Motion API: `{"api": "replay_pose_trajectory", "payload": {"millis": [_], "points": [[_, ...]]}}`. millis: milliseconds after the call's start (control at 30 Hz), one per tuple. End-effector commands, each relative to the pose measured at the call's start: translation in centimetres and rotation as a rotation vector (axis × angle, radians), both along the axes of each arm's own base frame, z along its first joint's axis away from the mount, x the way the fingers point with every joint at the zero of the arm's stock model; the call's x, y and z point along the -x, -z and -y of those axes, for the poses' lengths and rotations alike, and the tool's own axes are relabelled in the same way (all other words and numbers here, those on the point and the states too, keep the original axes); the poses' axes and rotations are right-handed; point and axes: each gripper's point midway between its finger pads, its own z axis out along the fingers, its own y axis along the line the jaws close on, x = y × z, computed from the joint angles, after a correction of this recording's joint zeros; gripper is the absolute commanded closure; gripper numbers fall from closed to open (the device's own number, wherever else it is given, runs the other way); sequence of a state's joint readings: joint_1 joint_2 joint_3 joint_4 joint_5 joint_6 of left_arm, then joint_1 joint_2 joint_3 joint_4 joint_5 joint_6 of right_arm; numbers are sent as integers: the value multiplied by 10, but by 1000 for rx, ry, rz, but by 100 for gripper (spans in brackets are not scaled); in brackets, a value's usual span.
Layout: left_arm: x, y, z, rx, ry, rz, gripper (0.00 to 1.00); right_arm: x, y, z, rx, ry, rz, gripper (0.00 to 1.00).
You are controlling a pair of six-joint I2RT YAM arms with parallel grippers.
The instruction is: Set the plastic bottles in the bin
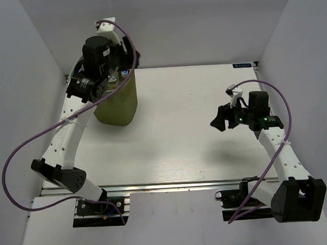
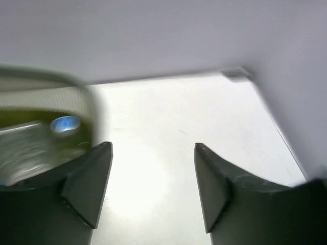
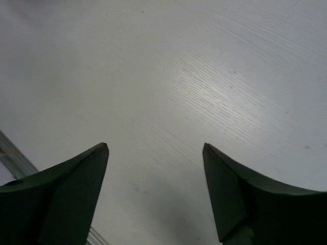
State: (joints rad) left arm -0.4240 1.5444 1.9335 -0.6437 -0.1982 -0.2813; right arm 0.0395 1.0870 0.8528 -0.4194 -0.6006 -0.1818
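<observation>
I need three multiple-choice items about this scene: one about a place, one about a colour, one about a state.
1. Where does the bin stand? A) far left of the table B) near right corner C) centre
2. What colour is the bin's wall? A) red B) olive green C) blue
3. The right gripper is: A) shut on a bottle B) open, empty C) inside the bin
Key: 1 A, seen from above; 2 B, its wall is olive; 3 B, only bare table shows between its jaws.

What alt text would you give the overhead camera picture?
An olive-green bin stands at the far left of the white table, with the left arm bent over its mouth. The right arm hovers above bare table, jaws empty.
</observation>
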Motion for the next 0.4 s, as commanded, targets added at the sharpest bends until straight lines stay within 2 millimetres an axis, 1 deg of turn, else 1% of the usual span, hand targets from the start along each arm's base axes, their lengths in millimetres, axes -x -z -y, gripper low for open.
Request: {"api": "replay_pose_trajectory", "payload": {"millis": [0, 33, 67, 100, 133, 167, 200, 233, 267, 300, 367], "points": [[66, -10, 95, 45, 610, 17, 23, -5, -12, 8, 62, 8, 66, 15], [89, 10, 113, 54, 720, -37, 18, -8, -11, 15, 74, 62, 48, 10], [99, 18, 119, 55, 757, -55, 12, -14, -10, 24, 103, 122, 46, 10], [106, 26, 123, 53, 772, -67, 6, -16, -14, 26, 90, 165, 39, 10], [120, 42, 126, 48, 795, -98, 1, -23, -11, 41, 126, 271, 28, 10], [127, 49, 127, 45, 806, -113, 1, -24, -13, 46, 132, 308, 26, 10], [129, 51, 128, 43, 802, -98, 1, -26, -11, 53, 156, 344, 22, 10], [132, 71, 128, 32, 798, -134, 1, -25, -14, 55, 163, 350, 32, 10], [139, 77, 131, 28, 807, -134, 1, -24, -14, 58, 184, 351, 40, 10], [142, 87, 129, 41, 804, -134, 1, -22, -14, 61, 196, 358, 45, 10], [151, 97, 133, 42, 803, -131, 1, -19, -19, 62, 196, 365, 67, 10]]}}
